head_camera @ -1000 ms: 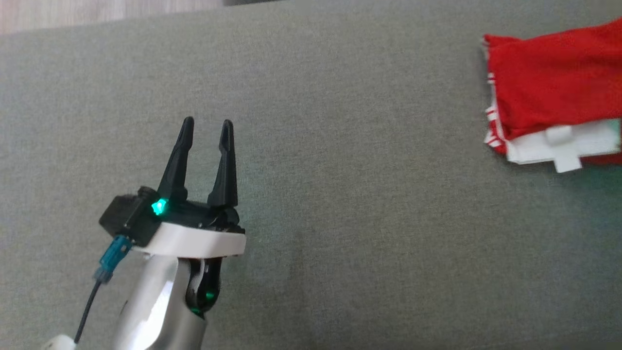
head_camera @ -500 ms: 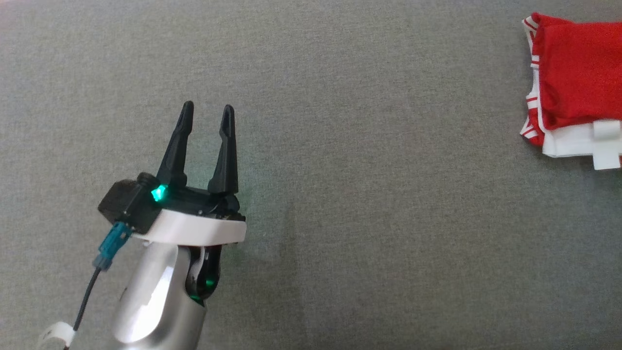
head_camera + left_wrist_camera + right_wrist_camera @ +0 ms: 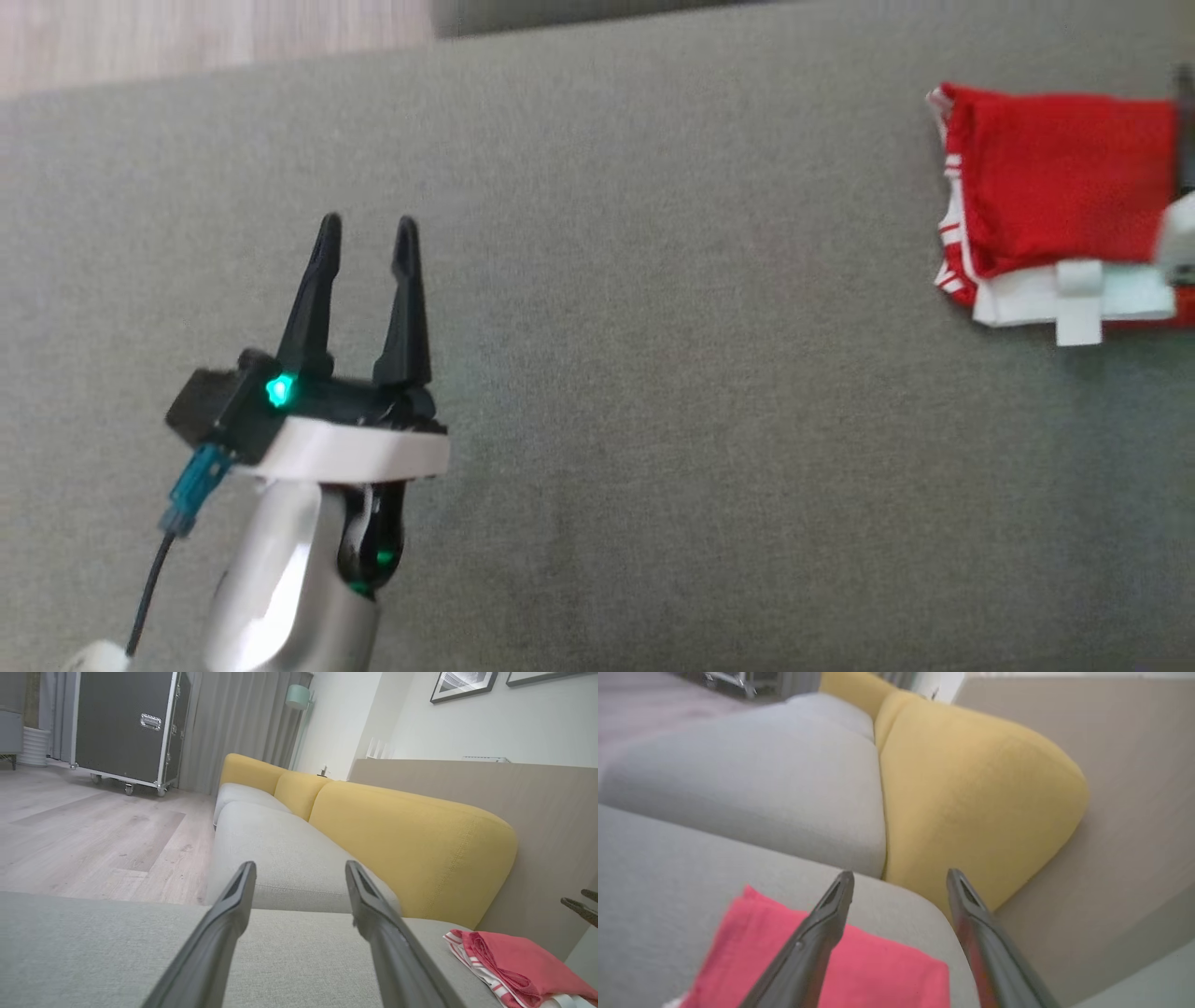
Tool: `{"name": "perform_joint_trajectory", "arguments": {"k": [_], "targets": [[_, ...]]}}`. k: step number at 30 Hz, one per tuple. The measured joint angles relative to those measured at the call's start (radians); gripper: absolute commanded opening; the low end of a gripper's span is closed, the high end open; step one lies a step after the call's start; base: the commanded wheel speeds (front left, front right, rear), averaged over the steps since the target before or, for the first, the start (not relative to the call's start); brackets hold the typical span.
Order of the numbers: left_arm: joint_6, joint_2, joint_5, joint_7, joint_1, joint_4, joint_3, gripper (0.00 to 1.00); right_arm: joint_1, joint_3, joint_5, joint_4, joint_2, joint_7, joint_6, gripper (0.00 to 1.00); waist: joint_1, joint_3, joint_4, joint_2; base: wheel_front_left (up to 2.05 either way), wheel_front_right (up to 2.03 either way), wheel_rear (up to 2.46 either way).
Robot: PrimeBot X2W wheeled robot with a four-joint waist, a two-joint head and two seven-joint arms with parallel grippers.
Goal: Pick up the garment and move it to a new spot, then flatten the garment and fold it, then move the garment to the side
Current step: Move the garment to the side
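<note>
I am holding my left gripper (image 3: 368, 224) over the near left part of the grey seat cushion (image 3: 672, 392), its two dark fingers spread wide with nothing between them. The garment (image 3: 1055, 177) is lying well apart from it, far off toward the cushion's right edge. It is a folded red bundle with white-striped trim on its left side and a white layer showing along its near edge. My right gripper (image 3: 900, 873) is hanging just above that garment, its jaws also standing wide and gripping nothing. In the right wrist view the red cloth is spreading beneath the left finger and the gap between the fingers (whether a finger is brushing the fabric I cannot tell, as that view is blurred). Just beyond the garment, the cushion's rounded corner is meeting the yellow backrest (image 3: 971, 798). Between my left gripper and the garment, a broad stretch of grey fabric is lying flat and open. In the head view the cushion's far edge is running along the top left, with wooden floor (image 3: 187, 37) beyond it.
</note>
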Motion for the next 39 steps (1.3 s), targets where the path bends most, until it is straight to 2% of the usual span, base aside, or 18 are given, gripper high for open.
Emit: {"name": "perform_joint_trajectory", "arguments": {"k": [6,13,17,27,39], "targets": [[0.0,0.0,0.0,-0.003,0.068,-0.001,0.041,1.0,0.069,0.012,0.066,-0.096,0.123,-0.036,0.0,1.0,-0.0001,-0.083,-0.002,0.0,0.0,0.0,0.0],[0.0,0.001,-0.001,-0.003,0.126,0.006,0.083,1.0,0.174,0.016,0.203,-0.227,0.267,-0.061,0.0,1.0,-0.0001,-0.159,0.016,0.0,0.0,0.0,0.0],[0.0,0.001,-0.001,-0.003,0.169,0.009,0.087,1.0,0.264,0.017,0.248,-0.297,0.327,-0.071,0.0,1.0,-0.0002,-0.194,0.029,0.0,0.0,0.0,0.0],[0.0,0.001,-0.024,-0.003,0.231,0.062,0.106,1.0,0.522,0.059,0.365,-0.36,0.351,-0.08,0.0,1.0,0.0,-0.227,0.049,0.0,0.0,0.0,0.0],[0.018,0.001,-0.025,-0.003,0.253,0.063,0.12,1.0,0.564,0.088,0.37,-0.405,0.352,-0.082,0.0,1.0,0.0001,-0.228,0.046,0.0,0.0,0.0,0.0]]}}
